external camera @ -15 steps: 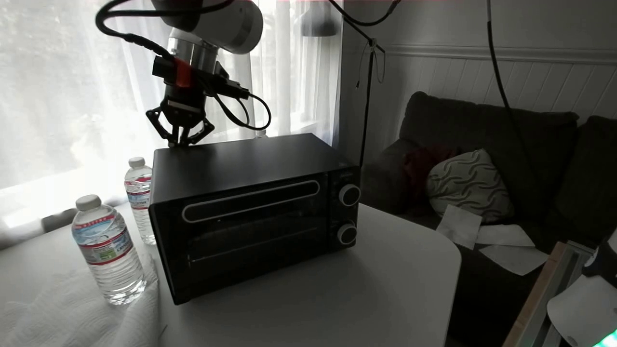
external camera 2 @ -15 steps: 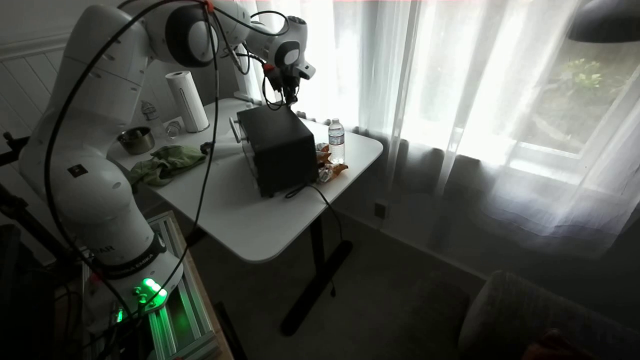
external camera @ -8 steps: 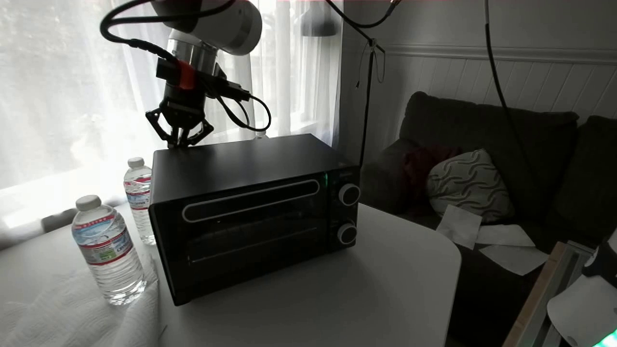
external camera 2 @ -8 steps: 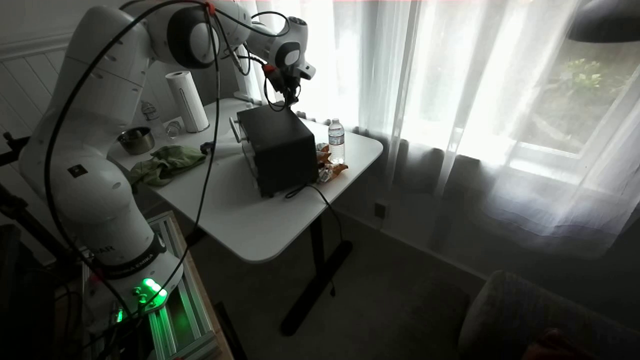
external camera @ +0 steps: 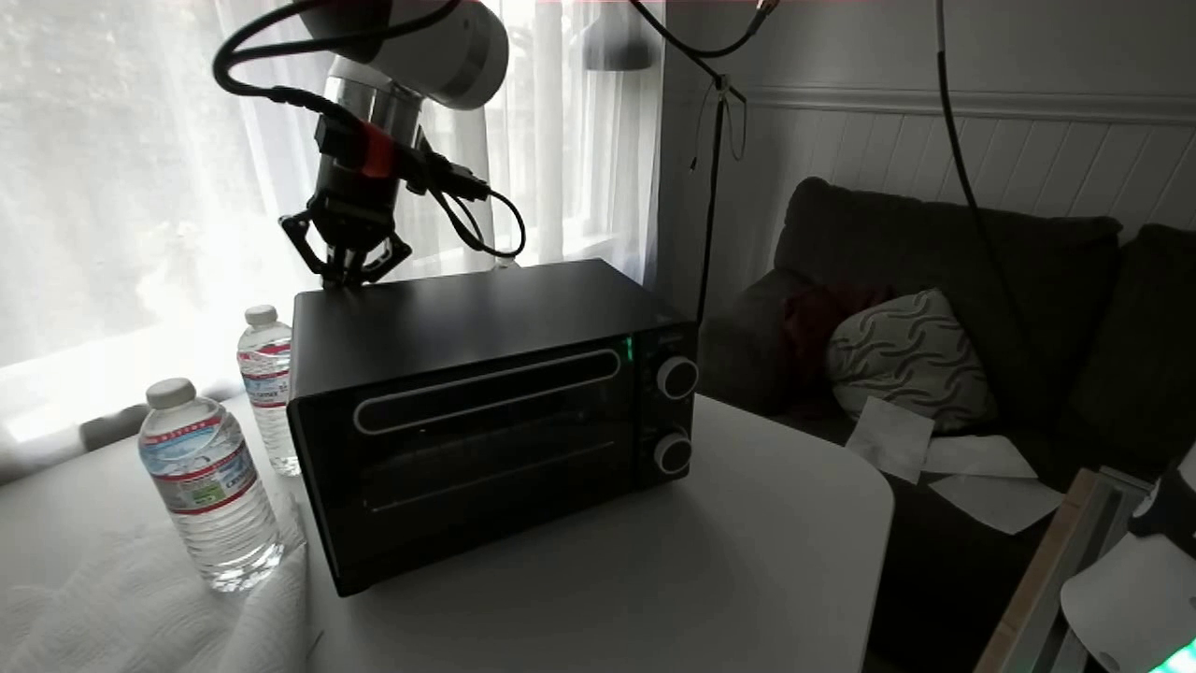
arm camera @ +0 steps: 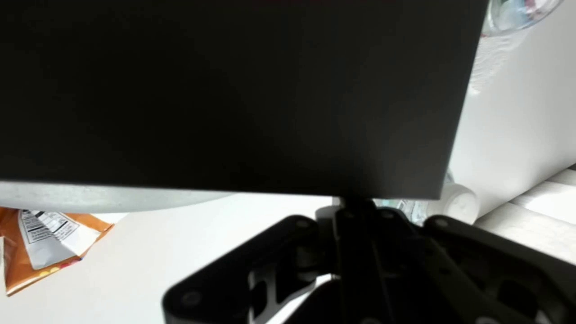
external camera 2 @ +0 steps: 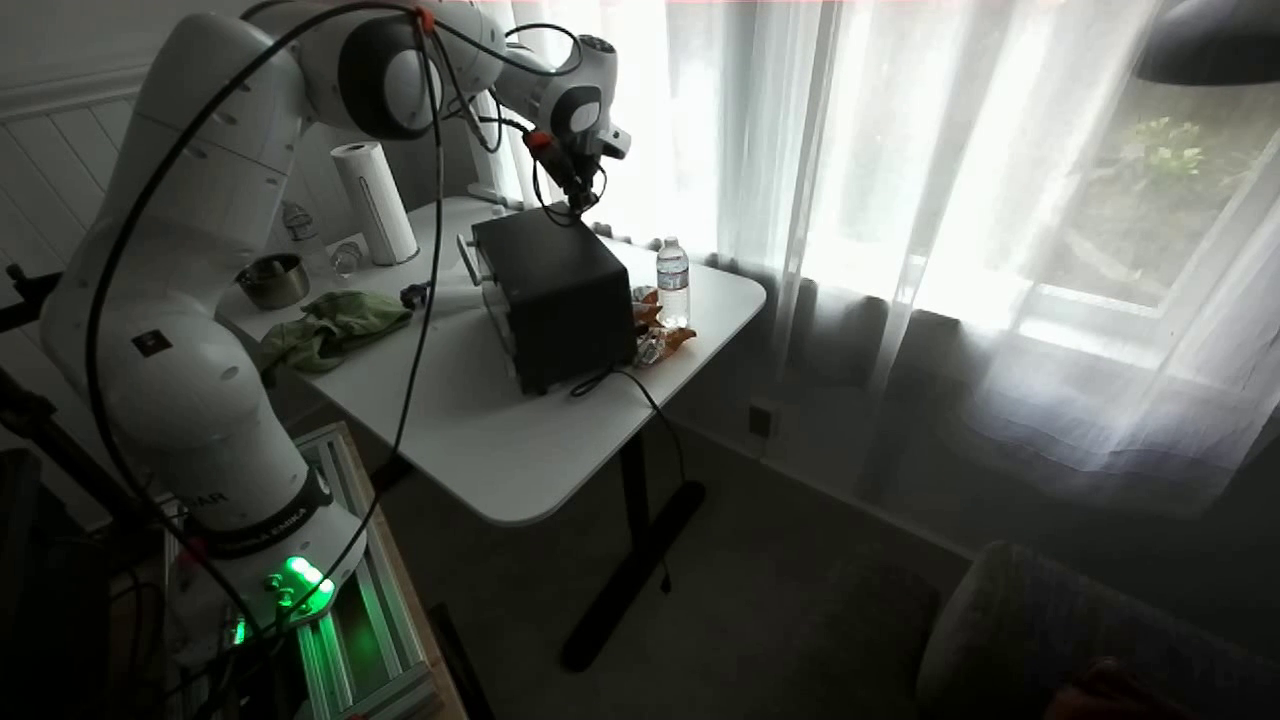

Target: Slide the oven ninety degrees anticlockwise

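The oven (external camera: 476, 322) is a large black box on the white table (external camera: 766, 523). In that exterior view its door, long handle and two ringed knobs face the camera. It also shows in an exterior view (external camera 2: 565, 275) from its plain black side, with the handle pointing left. My gripper (external camera: 342, 279) is behind the oven's rear top edge, close to one rear corner; it also shows from the side (external camera 2: 580, 208). In the wrist view my gripper (arm camera: 355, 204) has its fingers together, right at the edge of the oven (arm camera: 216, 99). The fingertips are partly hidden, so contact is hard to tell.
Two water bottles (external camera: 210, 486) (external camera: 269, 393) stand beside the oven, near a paper towel (external camera: 140, 608). An orange wrapper (arm camera: 54, 238), a bottle (external camera 2: 674, 285) and a power cord (external camera 2: 655, 400) lie behind it. A green cloth (external camera 2: 335, 325) and metal bowl (external camera 2: 273, 282) sit on the table.
My wrist has tilted and the fingertips have shifted slightly left in an exterior view. The oven's rear corner near the gripper has moved slightly the same way, toward the door side.
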